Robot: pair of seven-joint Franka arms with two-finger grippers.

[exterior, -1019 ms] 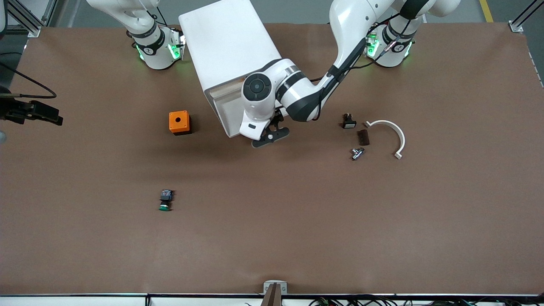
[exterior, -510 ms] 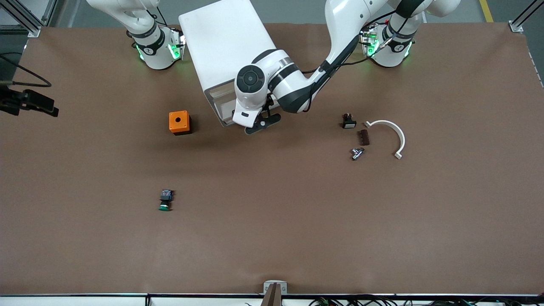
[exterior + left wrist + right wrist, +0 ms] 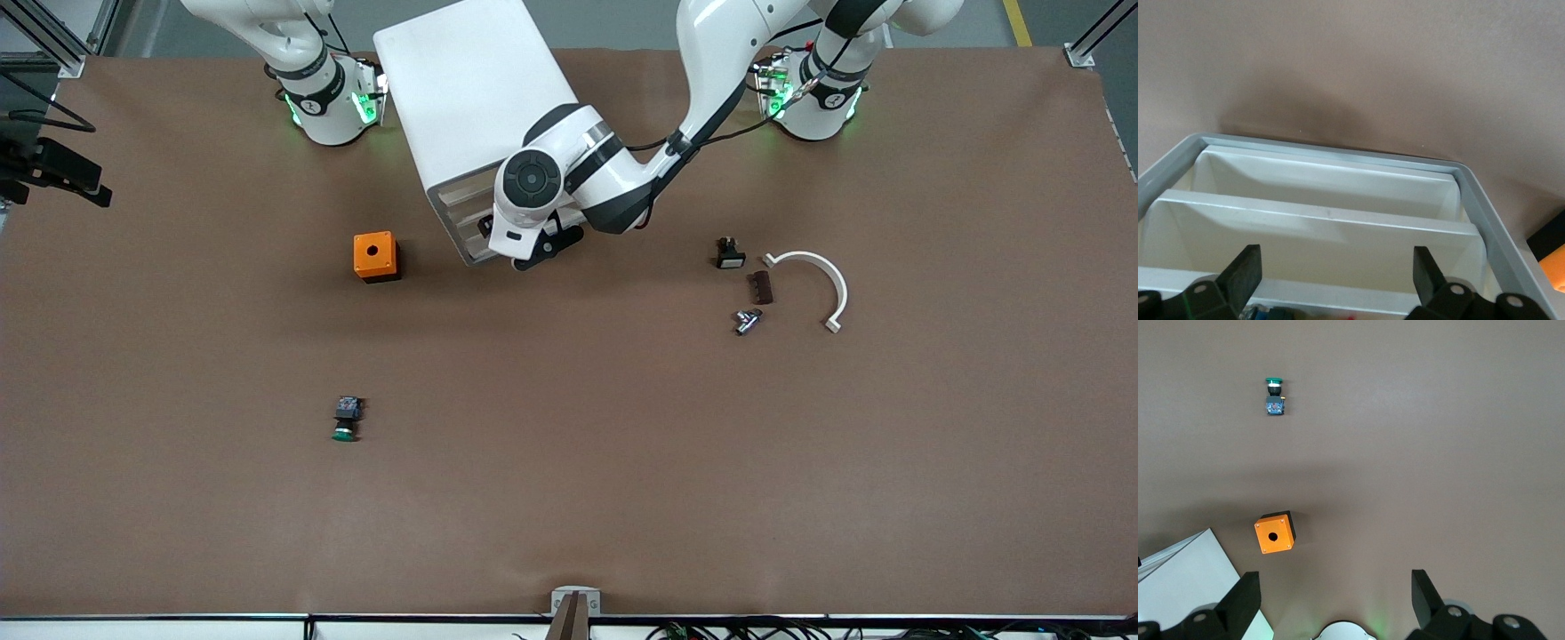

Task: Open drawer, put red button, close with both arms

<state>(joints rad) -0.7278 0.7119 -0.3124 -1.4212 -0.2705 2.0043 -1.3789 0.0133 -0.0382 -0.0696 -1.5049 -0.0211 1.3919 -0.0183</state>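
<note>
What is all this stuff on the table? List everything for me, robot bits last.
Tall white cabinet with drawers: one, white, between the arm bases.
Orange box with a hole: one, orange, beside the cabinet, toward the right arm's end.
Green-capped push-button: one, green and black, nearer the front camera than the orange box.
Curved white plastic piece: one, white, toward the left arm's end.
Small dark and metal parts: three, beside the curved piece.
Left gripper: one, black, open at the cabinet's drawers.
Right gripper: one, black, open, high above the table, toward the right arm's end.

We see robotics lab: brown-covered table [image 3: 569, 498], aluminium frame posts [image 3: 1080, 53] at upper corners, cable bundle [image 3: 756, 629] along bottom edge.
</note>
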